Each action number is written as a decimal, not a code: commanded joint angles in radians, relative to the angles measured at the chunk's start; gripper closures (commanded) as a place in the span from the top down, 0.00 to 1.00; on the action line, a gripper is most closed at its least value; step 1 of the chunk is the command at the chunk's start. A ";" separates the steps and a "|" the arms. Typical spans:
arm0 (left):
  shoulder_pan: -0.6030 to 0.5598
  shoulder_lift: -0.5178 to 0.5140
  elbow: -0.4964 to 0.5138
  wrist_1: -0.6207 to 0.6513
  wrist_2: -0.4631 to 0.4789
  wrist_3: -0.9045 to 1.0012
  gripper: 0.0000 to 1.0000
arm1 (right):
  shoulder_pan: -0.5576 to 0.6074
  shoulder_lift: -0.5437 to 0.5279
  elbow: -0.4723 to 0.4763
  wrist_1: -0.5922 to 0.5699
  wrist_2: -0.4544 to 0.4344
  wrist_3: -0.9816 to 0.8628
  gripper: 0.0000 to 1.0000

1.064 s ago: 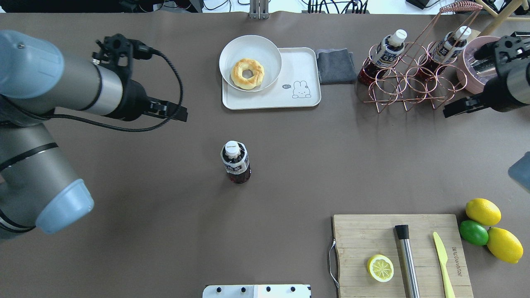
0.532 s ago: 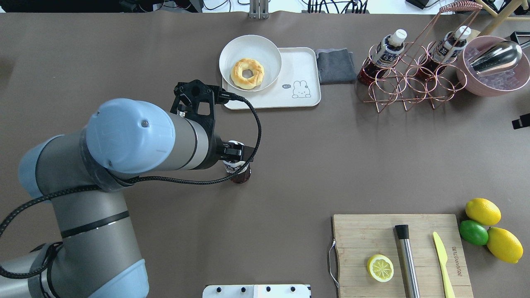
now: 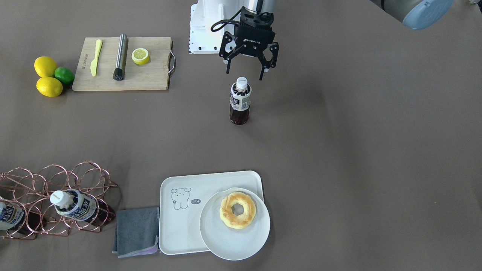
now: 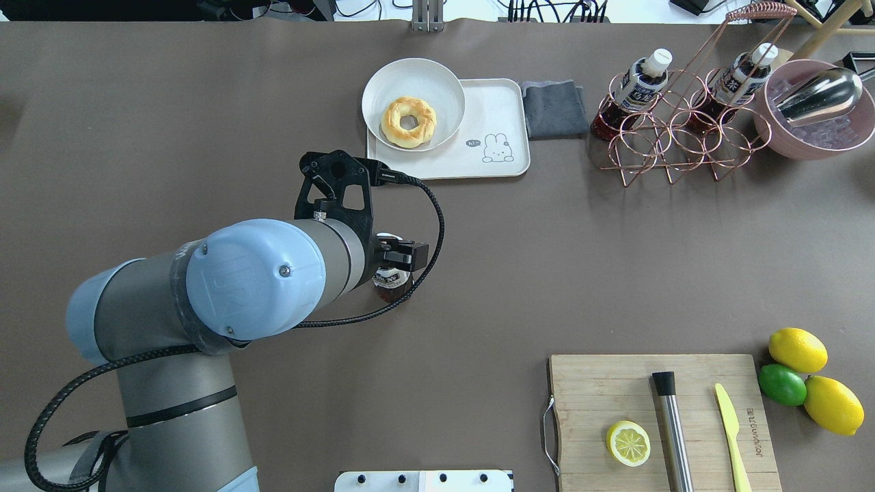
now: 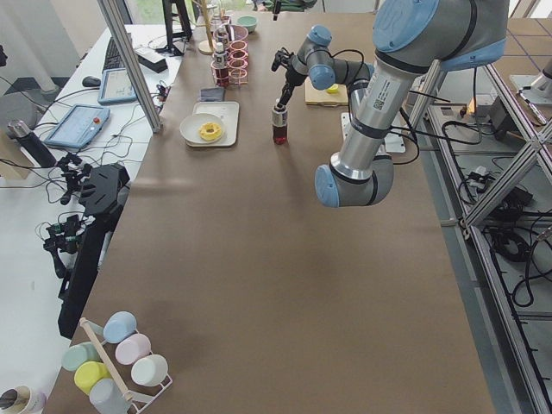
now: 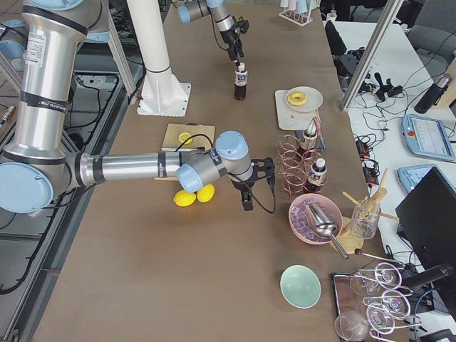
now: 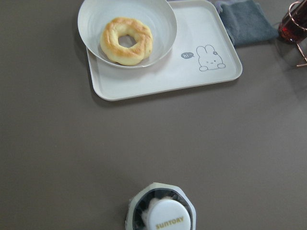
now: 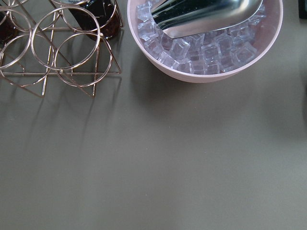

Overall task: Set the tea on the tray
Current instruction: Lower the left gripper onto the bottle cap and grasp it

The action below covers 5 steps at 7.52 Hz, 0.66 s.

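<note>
I record the left gripper (image 3: 244, 73) above the upright tea bottle (image 3: 240, 101), fingers apart; I advise descending centred, clamping below the cap, then carrying it to the tray (image 3: 180, 229).

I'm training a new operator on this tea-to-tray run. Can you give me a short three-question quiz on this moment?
1. True or false: the left gripper is shut on the tea.
2. What lies on the round plate that overlaps the tray? A) lemon slice B) doughnut C) knife
3. Fill in: the tea stands upright on the ____, apart from the tray.
Key: 1. False, it is open over the tea. 2. B. 3. table.
</note>
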 commanded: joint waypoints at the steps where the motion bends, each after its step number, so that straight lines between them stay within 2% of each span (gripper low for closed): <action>1: 0.028 -0.003 0.032 -0.008 0.079 -0.054 0.94 | 0.001 -0.001 0.002 0.001 0.001 0.000 1.00; 3: 0.044 -0.002 0.046 -0.008 0.104 -0.061 0.90 | 0.003 0.002 -0.001 0.001 0.002 0.000 1.00; 4: 0.074 -0.009 0.047 -0.008 0.143 -0.061 0.84 | 0.003 0.004 0.001 0.001 0.004 0.000 1.00; 5: 0.076 -0.015 0.044 -0.008 0.145 -0.061 0.80 | 0.003 0.004 0.001 0.001 0.004 0.000 1.00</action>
